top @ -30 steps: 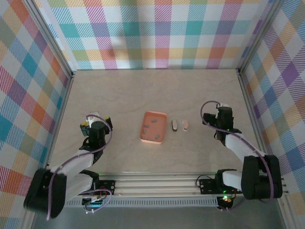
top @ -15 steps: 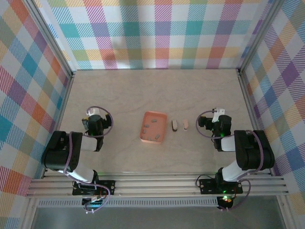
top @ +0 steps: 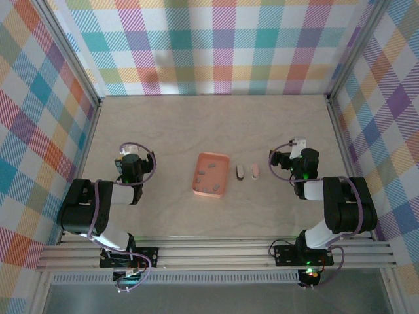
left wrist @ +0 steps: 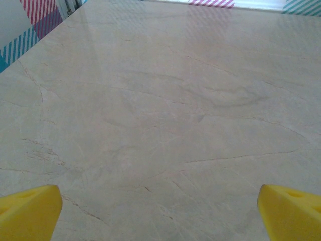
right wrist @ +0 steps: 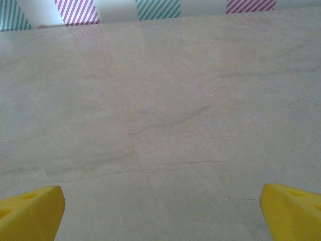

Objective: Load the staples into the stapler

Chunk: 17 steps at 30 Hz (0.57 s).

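Note:
The stapler point(top: 240, 171) lies on the table just right of the orange tray point(top: 223, 159), as a grey metal part with a pinkish part point(top: 255, 171) beside it. Several small grey staples point(top: 212, 169) lie inside the tray. My left gripper point(top: 130, 154) sits well left of the tray, and my right gripper point(top: 300, 152) sits right of the stapler. In the left wrist view the left gripper point(left wrist: 160, 216) is open, its yellow fingertips point(left wrist: 27, 211) wide apart over bare table. The right gripper point(right wrist: 160, 213) is open too, with nothing between its fingertips point(right wrist: 30, 211).
Plaid walls point(top: 216, 46) with metal corner posts point(top: 78, 65) close in the table on three sides. A metal rail point(top: 216, 252) with the arm bases runs along the near edge. Bare marbled tabletop point(top: 216, 124) stretches behind the tray.
Both arms reach over the table from the near edge, and their grippers have shifted slightly toward the back wall. Both grippers stayed open. The tray, staples and stapler have not moved.

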### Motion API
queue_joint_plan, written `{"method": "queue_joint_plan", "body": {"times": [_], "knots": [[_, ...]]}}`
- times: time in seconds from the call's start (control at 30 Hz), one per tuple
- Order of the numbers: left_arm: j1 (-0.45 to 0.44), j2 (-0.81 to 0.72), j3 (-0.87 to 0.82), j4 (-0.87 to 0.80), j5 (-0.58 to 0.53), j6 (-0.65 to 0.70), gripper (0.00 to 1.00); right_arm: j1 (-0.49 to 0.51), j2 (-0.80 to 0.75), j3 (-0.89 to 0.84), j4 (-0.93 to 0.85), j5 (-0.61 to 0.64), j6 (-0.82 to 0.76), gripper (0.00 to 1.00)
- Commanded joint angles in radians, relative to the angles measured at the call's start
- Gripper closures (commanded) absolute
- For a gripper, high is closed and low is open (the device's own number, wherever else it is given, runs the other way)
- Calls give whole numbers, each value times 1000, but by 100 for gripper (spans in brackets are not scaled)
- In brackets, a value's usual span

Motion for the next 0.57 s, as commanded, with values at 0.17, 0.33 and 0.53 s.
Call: {"method": "queue_joint_plan", "body": {"times": [0.17,0.33,0.53], "knots": [[-7,7,18,-5,9,-5,0,-9,-2,5,1,-25,-9,1],[-8,8,24,-12,10,-7,0,-9,-2,6,2,-25,-9,1],[-7,8,20,-6,10,-4,0,-9,-2,5,2,-25,-9,50]]}}
